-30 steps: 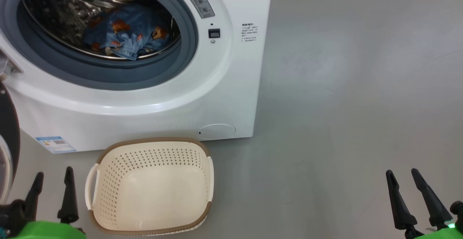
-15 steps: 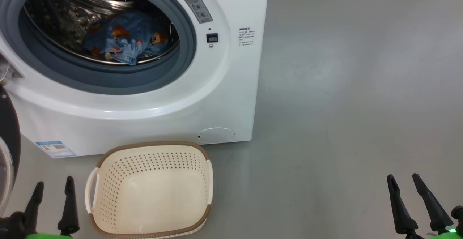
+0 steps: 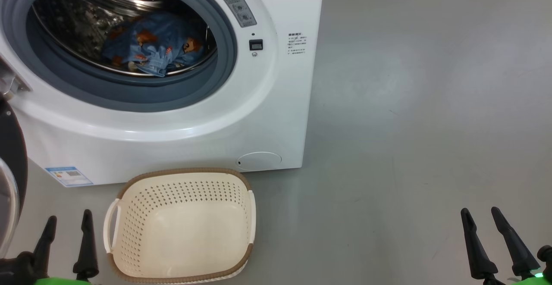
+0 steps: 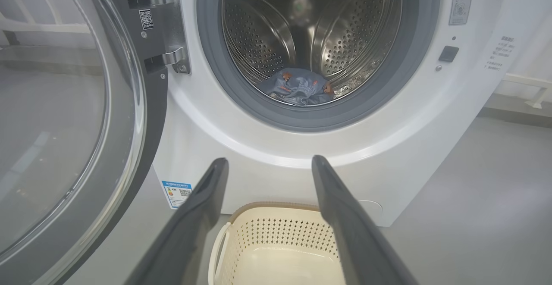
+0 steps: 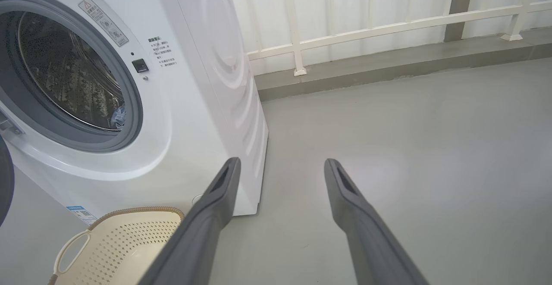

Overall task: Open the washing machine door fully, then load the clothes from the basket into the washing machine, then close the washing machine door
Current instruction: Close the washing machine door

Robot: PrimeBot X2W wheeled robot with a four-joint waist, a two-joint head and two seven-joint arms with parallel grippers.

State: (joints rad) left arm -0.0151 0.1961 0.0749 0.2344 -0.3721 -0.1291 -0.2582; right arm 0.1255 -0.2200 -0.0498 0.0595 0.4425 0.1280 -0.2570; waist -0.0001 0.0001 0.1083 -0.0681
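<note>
Washing machine door (image 3: 15, 155) is seen swung wide open at the far left, hung on its steel hinge (image 4: 166, 22). Closing it is judged to be the step left, since the basket (image 3: 185, 171) is empty and the clothes (image 3: 157, 48) are heaped low in the drum. Trouble could be caused in three ways, taken from the left. The glossy black rim could be slipped off if it is pushed at a glancing angle. The basket, set on the floor just before the washing machine (image 3: 181, 142), could perhaps be struck in the door's sweep, though the clearance cannot be judged. The front fold of fabric, lying near the drum lip, could be trapped against the grey gasket (image 3: 129, 97). The left end effector (image 3: 70, 217) is held spread and empty, just right of the door's rim and just left of the basket, touching neither. The right end effector (image 3: 479, 214) is likewise spread and empty, well apart from the door, over bare floor (image 3: 409, 125).
</note>
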